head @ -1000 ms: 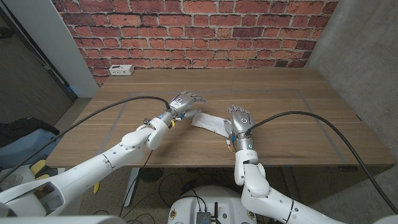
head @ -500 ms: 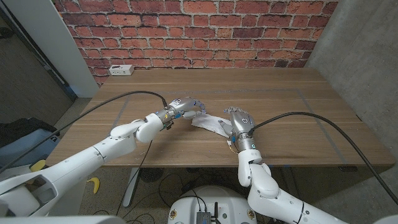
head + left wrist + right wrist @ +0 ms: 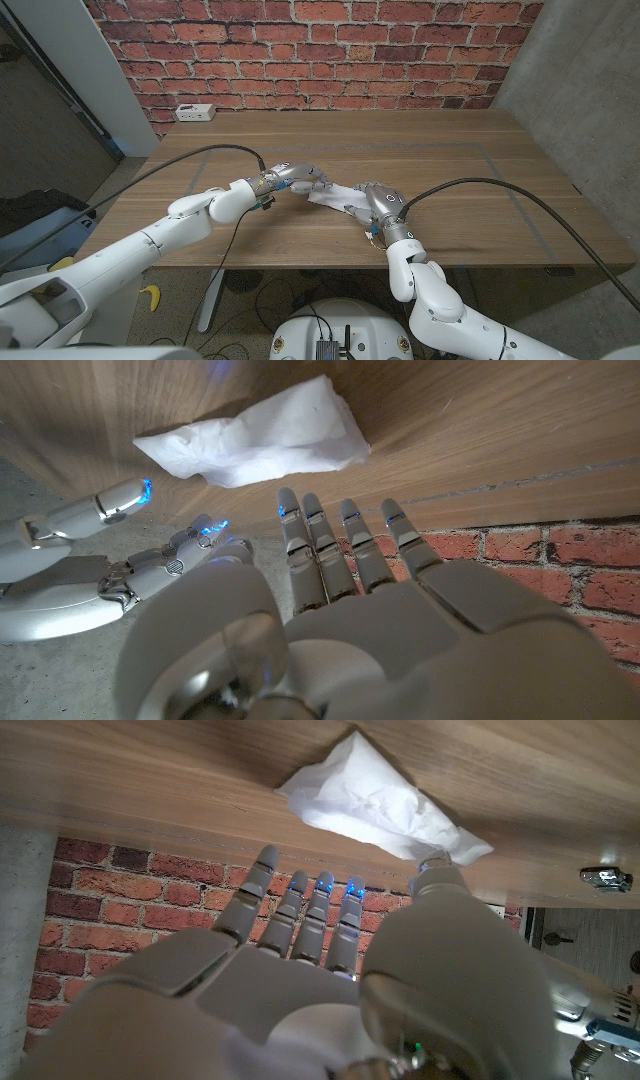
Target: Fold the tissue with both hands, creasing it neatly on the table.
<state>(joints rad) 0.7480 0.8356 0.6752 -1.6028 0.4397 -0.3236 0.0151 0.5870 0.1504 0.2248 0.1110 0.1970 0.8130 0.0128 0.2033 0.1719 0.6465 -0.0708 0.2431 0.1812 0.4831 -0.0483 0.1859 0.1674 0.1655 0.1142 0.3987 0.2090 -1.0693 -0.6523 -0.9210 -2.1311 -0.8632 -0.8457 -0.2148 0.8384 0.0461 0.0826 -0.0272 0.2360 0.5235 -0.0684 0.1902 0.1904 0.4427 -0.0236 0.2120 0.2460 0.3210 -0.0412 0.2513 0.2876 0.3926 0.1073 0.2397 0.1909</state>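
Head view: crumpled tissue [image 3: 336, 197] lies mid-desk [image 3: 470, 190]. Left hand [image 3: 298, 178] just left of it, right hand [image 3: 378, 203] at its right edge, both with fingers spread and empty, bracketing it, likely to start a two-sided fold.

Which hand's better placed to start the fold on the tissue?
Right, probably. The right hand already has a fingertip on the tissue edge in its wrist view. The left hand is near the other end with fingers apart, not touching.
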